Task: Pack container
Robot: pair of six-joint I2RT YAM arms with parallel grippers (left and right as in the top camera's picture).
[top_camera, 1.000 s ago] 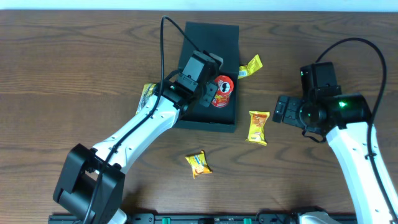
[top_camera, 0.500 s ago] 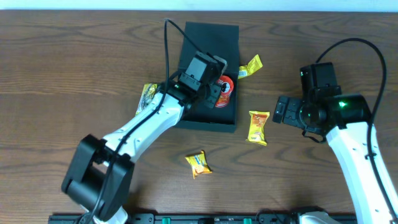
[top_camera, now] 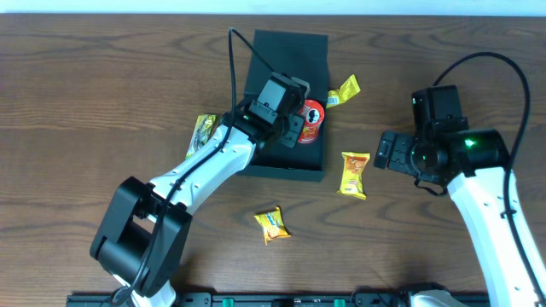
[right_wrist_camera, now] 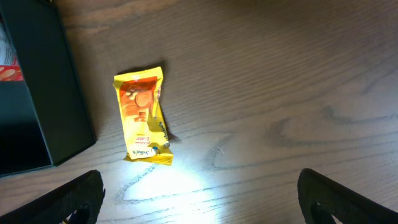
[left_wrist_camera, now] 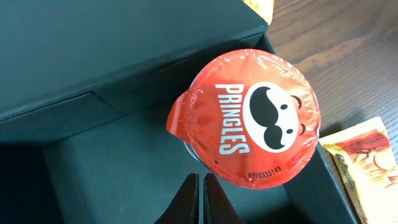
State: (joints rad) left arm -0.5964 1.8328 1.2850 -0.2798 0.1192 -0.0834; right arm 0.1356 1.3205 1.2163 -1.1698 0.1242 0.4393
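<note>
Left gripper [left_wrist_camera: 201, 186], fingers pressed together and empty, hangs over the floor of the open container [left_wrist_camera: 124, 168], just beside the Pringles can [left_wrist_camera: 252, 124] that stands against the box's right wall. This dark cardboard container lies near the far edge of the bench [top_camera: 102, 102], about midway along. Right gripper [right_wrist_camera: 200, 196], spread wide, hovers right of the container, near a yellow snack packet [right_wrist_camera: 143, 115].

Dark matte rectangular cardboard container [top_camera: 288, 55], hinged lid open
</note>
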